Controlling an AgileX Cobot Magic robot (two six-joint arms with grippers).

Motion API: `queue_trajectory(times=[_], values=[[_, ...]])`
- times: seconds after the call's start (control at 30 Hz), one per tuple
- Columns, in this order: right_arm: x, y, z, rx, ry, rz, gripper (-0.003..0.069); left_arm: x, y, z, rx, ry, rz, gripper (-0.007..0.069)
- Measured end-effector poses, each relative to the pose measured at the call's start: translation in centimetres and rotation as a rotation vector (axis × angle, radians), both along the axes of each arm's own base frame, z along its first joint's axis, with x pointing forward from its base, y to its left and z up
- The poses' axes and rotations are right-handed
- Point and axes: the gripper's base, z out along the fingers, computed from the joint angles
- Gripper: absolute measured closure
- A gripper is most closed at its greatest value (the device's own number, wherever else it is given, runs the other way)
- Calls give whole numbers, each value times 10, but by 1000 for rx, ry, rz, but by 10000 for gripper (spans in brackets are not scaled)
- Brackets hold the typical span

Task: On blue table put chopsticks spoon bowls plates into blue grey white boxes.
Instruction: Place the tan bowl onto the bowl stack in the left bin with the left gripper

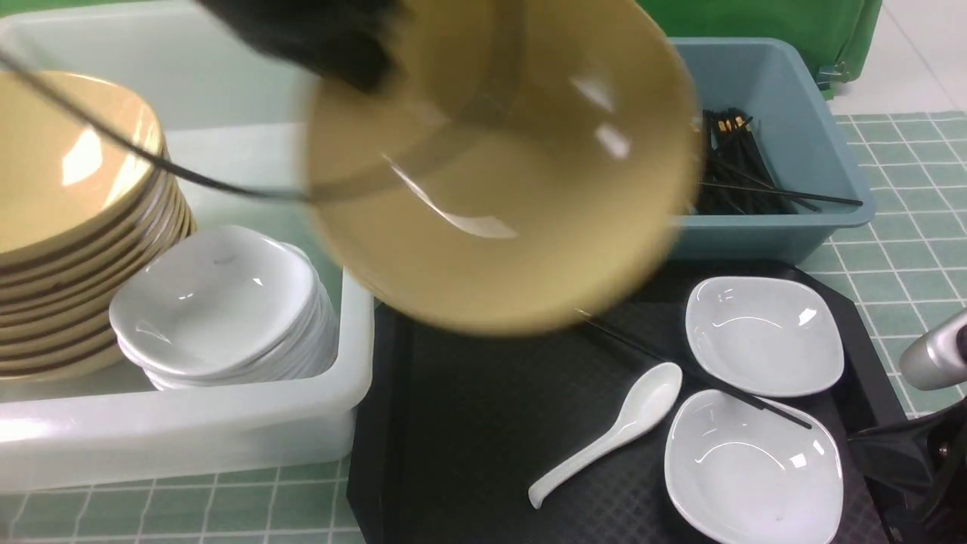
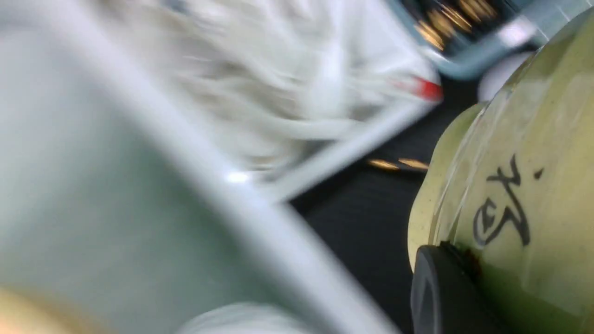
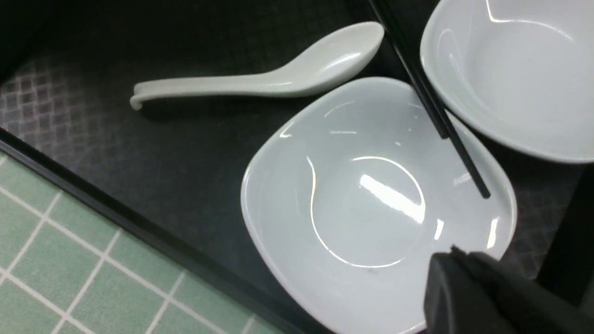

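Observation:
My left gripper is shut on the rim of a tan bowl, which hangs tilted and blurred above the black tray; one finger presses its outer wall. More bowls and plates are stacked in the large white box. Chopsticks lie in the blue-grey box. On the tray lie a spoon, two plates and two chopsticks. My right gripper is shut and empty, just above the near plate.
The black tray sits on the blue table between the large box and my right arm. A blurred smaller white box shows in the left wrist view, beside the blue-grey one.

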Motion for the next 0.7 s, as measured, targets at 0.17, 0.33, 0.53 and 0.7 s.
queue_trajectory(times=[0.17, 0.33, 0.53, 0.7], values=[[1, 0, 0, 11, -14, -10, 610, -40, 120, 14, 66, -45, 465, 619], [2, 1, 1, 31, -16, -19, 610, -54, 190, -10, -20, -18, 793, 617], [2, 2, 2, 51, -18, -28, 610, -25, 219, -59, -80, 60, 870, 510], [2, 2, 2, 51, -17, -28, 610, -11, 228, -84, -87, 151, 890, 249]])
